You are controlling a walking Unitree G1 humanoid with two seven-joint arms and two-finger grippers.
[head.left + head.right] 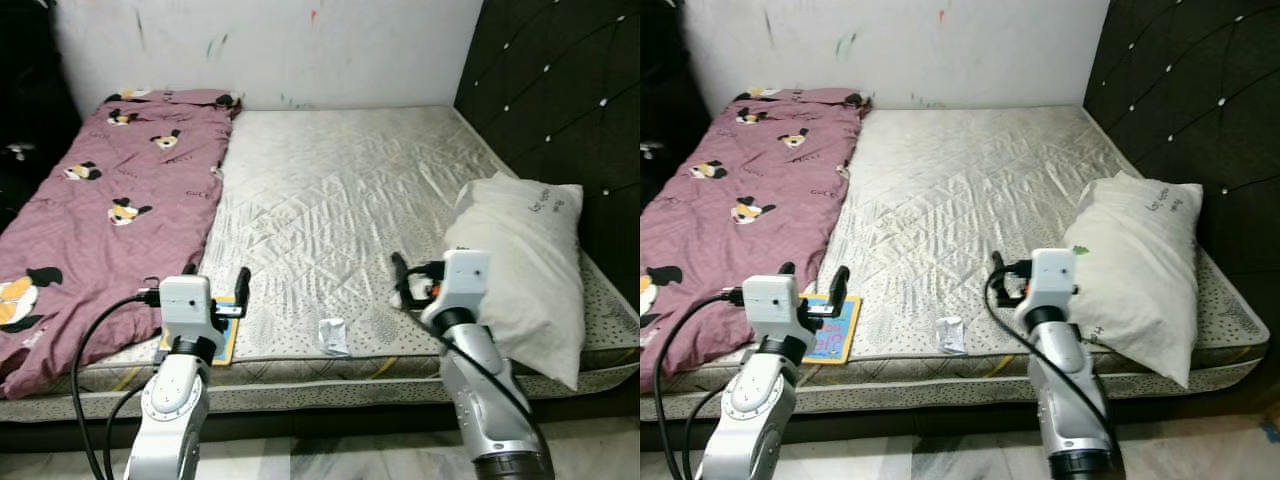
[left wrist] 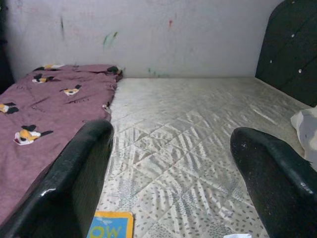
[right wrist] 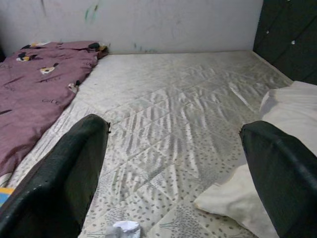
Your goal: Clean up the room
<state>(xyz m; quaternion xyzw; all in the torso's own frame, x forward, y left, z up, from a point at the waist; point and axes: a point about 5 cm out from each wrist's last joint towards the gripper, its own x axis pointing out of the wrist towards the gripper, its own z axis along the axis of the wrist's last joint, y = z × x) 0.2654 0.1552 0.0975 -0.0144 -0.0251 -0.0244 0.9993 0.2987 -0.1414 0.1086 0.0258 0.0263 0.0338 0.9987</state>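
A bare cream mattress [image 1: 330,190] lies before me. A purple blanket [image 1: 110,210] with cartoon prints covers its left side. A white pillow [image 1: 525,260] rests against the dark headboard on the right. A blue and yellow book [image 1: 226,335] lies at the mattress's front edge, just beyond my left gripper [image 1: 216,285], which is open and holds nothing. A small crumpled white paper [image 1: 333,336] sits on the front edge between the arms. My right gripper [image 3: 176,129] is open and hovers beside the pillow's left end [image 3: 292,109].
The dark padded headboard [image 1: 560,90] stands along the right side. A white wall [image 1: 270,50] with small paint marks closes the far side. Dark furniture [image 1: 25,110] stands at the far left. Tiled floor [image 1: 330,455] shows beneath the bed's front edge.
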